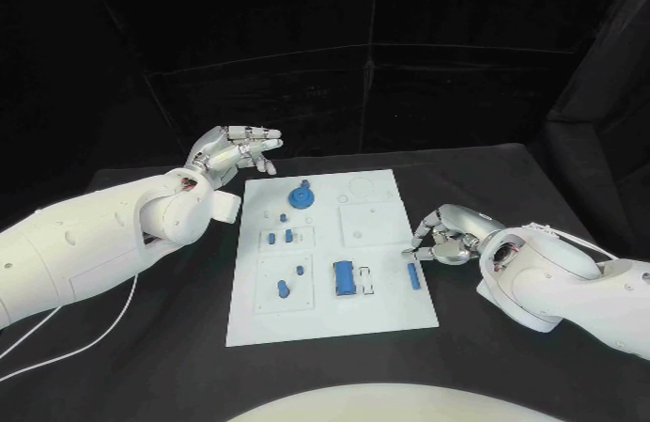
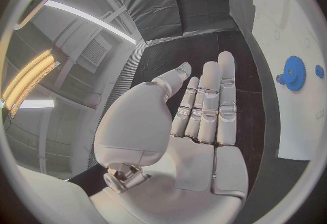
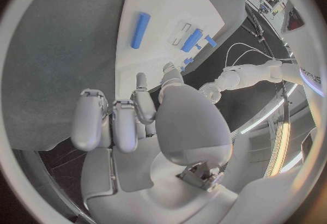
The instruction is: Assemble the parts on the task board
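A white board [image 1: 386, 295] is lying in the middle of the black bench [image 1: 162, 347], its long sides running from the near edge toward the far edge. Small blue parts are sitting on it. A gear [image 1: 303, 197] is lying near the board's far end, toward its left side. A cylinder [image 1: 346, 277] is resting in the near half, with a thin rod [image 1: 413, 273] lying close to the board's right edge. Smaller pegs [image 1: 284, 238] are standing in the middle left section, and another piece [image 1: 284, 287] is lying in the near left section.

The left hand [image 1: 238, 148] is hovering above the bench just off the board's far left corner, its fingers [image 2: 207, 101] stretched out nearly straight and close together, holding nothing. The wrist view is showing the open palm with the gear [image 2: 294, 73] on the board beyond it.

The right hand [image 1: 447, 234] is sitting at the board's right edge, beside the rod. Its fingers [image 3: 122, 123] are curling partway inward, fingertips at or just over the board's edge. Nothing is showing between them; whether a fingertip is touching the board cannot be told. From the right wrist, the rod [image 3: 140, 30] is lying clear of the fingers, the cylinder [image 3: 191, 40] farther on.
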`<state>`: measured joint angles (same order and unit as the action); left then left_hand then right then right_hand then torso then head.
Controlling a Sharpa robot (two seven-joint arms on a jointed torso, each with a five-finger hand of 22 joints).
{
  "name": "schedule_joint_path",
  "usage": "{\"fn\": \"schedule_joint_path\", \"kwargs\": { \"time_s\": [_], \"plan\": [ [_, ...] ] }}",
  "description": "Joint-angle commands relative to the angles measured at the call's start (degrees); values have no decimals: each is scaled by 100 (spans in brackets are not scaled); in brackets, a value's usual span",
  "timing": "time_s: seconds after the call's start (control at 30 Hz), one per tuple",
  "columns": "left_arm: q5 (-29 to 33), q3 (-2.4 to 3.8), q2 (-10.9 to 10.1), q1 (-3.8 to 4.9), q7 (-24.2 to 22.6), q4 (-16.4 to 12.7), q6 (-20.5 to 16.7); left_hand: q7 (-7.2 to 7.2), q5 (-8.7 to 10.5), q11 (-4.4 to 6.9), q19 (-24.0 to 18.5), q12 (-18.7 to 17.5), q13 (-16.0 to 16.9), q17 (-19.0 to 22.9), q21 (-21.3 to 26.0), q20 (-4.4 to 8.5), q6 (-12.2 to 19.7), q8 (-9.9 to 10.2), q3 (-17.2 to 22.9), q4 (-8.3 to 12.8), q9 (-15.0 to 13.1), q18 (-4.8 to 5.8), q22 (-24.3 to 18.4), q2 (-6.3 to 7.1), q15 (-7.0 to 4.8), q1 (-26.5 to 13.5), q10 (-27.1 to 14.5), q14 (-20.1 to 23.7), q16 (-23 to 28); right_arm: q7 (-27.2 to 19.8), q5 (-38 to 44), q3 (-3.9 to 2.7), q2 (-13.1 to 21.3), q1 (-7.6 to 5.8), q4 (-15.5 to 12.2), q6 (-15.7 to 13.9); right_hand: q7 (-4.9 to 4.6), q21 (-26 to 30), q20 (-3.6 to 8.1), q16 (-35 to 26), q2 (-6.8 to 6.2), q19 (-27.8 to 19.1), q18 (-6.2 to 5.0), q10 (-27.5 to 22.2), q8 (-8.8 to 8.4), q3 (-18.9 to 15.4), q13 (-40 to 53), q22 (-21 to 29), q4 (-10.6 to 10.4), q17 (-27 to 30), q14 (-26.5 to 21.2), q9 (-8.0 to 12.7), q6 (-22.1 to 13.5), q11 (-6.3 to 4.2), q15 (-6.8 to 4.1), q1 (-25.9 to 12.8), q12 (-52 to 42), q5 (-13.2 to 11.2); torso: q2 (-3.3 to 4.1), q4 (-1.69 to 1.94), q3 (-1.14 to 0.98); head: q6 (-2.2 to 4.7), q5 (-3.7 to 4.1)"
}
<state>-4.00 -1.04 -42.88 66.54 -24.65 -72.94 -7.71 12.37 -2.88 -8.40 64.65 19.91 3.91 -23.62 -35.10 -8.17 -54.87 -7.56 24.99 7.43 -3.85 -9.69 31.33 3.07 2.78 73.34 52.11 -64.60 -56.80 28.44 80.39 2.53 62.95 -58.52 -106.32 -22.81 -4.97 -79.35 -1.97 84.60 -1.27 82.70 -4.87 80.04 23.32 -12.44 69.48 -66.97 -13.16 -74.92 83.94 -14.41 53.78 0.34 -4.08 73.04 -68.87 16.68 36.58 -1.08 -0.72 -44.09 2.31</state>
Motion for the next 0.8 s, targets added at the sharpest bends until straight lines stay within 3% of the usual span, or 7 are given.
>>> {"fn": "schedule_joint_path", "kwargs": {
  "time_s": [0.03, 0.33, 0.8],
  "plan": [
    [-9, 4, 2, 8, -29, -12, 59, 5, -19, 9, -35, 32, -2, 6, 27, -11, 41, -23, -18, -4, -6, -79, -7, -48, 8, -13, -50, 43, 12, 219, 250, 2, -54, -3, 52, 472, 15, 38, -24, -38, 3, -18, 48, -44, -15, -61, -27, 33, -40, -312, 375, 0, 103, -12, 27, -70, 45, -88, -2, 21, 5, -1, 33],
    [-9, 2, 6, 7, -23, 1, 65, 5, -19, 9, -35, 32, -2, 6, 27, -11, 41, -23, -18, -4, -6, -79, -7, -48, 8, -13, -50, 43, 12, 487, 417, 8, -156, 44, 109, 1037, 59, 44, -10, -49, 5, -20, 47, -42, 22, -112, -30, 34, -114, -305, 374, -30, 261, -46, 0, -76, 57, -155, -6, 18, 2, 1, 29],
    [-9, -5, 9, 2, -19, 19, 73, 5, -19, 9, -35, 32, -2, 6, 27, -11, 41, -23, -18, -4, -6, -79, -7, -48, 8, -13, -50, 43, 12, 687, 637, 12, -190, 71, 47, 1319, 88, 42, 5, -51, -6, -17, 49, -48, 55, -144, -53, 25, -165, -311, 376, -65, 343, -70, -19, -84, 85, -191, 6, 28, 4, 2, 49]
  ]
}}
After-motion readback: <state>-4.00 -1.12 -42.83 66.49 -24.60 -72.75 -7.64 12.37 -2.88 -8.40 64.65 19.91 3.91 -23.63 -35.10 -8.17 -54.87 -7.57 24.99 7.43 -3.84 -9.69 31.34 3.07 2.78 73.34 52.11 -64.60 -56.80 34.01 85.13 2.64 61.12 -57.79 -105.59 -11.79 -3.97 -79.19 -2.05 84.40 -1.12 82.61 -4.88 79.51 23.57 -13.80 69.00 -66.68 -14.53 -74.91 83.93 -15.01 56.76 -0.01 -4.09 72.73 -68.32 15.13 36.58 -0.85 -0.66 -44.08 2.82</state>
